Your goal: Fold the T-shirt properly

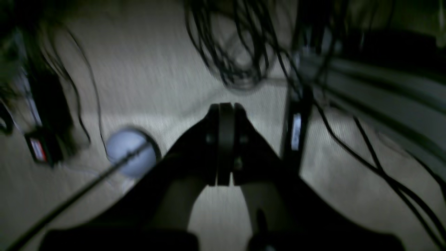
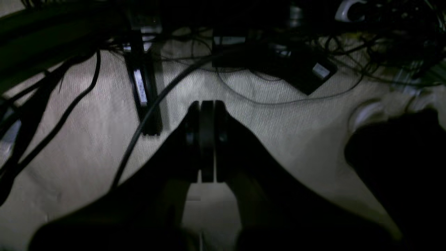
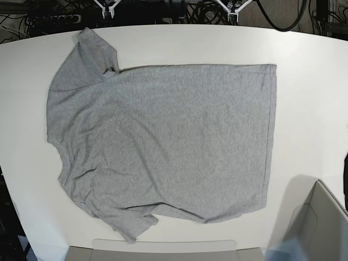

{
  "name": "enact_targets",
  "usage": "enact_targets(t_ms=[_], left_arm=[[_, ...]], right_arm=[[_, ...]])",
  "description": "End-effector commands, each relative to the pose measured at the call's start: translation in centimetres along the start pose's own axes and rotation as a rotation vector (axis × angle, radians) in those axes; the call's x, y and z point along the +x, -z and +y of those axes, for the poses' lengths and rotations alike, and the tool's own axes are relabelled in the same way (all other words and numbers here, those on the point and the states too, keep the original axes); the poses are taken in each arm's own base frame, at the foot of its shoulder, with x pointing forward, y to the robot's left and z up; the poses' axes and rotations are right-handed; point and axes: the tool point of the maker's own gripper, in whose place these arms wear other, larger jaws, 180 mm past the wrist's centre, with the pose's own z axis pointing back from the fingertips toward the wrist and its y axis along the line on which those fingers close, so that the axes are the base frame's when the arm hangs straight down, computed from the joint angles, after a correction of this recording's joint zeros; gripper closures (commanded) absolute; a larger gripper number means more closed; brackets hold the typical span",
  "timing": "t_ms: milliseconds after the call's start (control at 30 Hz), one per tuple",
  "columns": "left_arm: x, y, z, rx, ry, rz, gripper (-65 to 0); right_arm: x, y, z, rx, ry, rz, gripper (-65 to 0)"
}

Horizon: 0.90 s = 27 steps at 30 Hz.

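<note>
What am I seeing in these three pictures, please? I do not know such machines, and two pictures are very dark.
The bright base view looks down on a white table where a grey T-shirt lies spread flat, plain side up, not yet folded. The robot has two arms, each with a camera at its wrist. The two dark pictures come from those cameras. In each, the black shape in the middle is the arm's gripper: the left gripper and the right gripper. Both are shut and hold nothing. They point at a floor with cables, away from the table.
</note>
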Motion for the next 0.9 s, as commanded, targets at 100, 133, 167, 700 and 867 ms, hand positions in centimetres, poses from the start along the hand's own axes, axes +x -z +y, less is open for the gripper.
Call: enact_targets(t_ms=[100, 133, 167, 700, 867], left_arm=[[-1.1, -2.3, 0.3, 0.003, 0.013, -0.161, -0.4], [-1.2, -3.0, 0.3, 0.001, 0.016, -0.209, -0.4], [-1.0, -3.6, 0.3, -0.001, 0.019, -0.256, -0.4], [-2.3, -12.6, 0.0, -0.026, 0.036, -0.645, -0.4], [-2.0, -14.8, 0.4, -0.019, 0.04, -0.732, -0.4]], right_arm=[[-1.9, -1.7, -1.8, -0.026, -0.016, -0.114, -0.3], [-2.0, -2.1, -1.9, -0.027, -0.019, -0.154, -0.3], [-2.3, -2.7, -2.1, -0.029, -0.024, -0.191, -0.3], [-3.7, -9.2, -1.6, -0.01, -0.036, -0.553, -0.3], [-2.6, -12.2, 0.1, 0.044, -0.032, -0.687, -0.3]])
